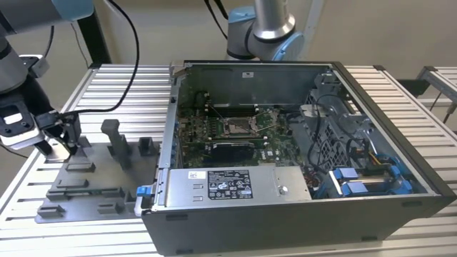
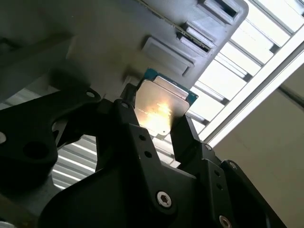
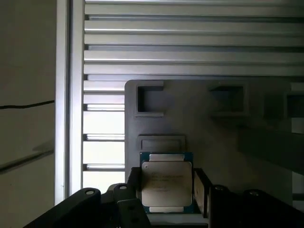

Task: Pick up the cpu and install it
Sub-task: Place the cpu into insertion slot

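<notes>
Grey arm [image 1: 16,67], blue joint caps, black screw-studded jaws.

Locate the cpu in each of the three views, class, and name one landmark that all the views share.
Exterior view: the cpu is too small to make out; the gripper stands at the exterior view's left, over the grey fixture plate.
First wrist view: the cpu sits between the fingers, against that plate.
Second wrist view: the cpu sits between the fingers.
Shared landmark: the grey fixture plate.
</notes>
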`<action>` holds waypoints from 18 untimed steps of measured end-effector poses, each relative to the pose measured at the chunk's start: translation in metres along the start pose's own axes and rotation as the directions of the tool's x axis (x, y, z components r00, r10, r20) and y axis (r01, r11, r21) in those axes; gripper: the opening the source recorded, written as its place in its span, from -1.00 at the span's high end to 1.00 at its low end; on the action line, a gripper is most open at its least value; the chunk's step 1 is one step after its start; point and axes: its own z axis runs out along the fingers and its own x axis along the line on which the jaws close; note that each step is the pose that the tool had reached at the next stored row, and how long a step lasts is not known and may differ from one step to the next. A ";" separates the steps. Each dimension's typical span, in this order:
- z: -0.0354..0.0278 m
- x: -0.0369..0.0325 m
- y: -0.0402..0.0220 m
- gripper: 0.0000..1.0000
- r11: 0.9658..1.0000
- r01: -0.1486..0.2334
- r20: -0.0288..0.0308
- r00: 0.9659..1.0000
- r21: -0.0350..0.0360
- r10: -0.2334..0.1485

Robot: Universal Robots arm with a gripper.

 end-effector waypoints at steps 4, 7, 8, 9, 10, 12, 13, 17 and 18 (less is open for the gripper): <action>-0.0087 -0.0002 0.0006 1.00 1.000 0.000 0.004 1.000 -0.001 0.000; -0.0175 -0.0004 0.0013 1.00 1.000 0.000 0.004 1.000 0.000 0.000; -0.0205 -0.0005 0.0015 1.00 1.000 0.000 0.004 1.000 0.000 0.000; -0.0233 -0.0005 0.0017 1.00 1.000 0.000 0.004 1.000 0.000 0.000; -0.0259 -0.0006 0.0019 1.00 1.000 0.000 0.004 1.000 0.000 0.000; -0.0301 -0.0007 0.0022 1.00 1.000 0.000 0.005 1.000 -0.001 0.000; -0.0324 -0.0006 0.0025 1.00 1.000 0.000 0.006 1.000 -0.001 0.000; -0.0361 -0.0006 0.0029 1.00 1.000 -0.001 0.008 1.000 -0.001 0.001; -0.0371 -0.0006 0.0030 1.00 1.000 -0.003 0.008 1.000 0.000 0.003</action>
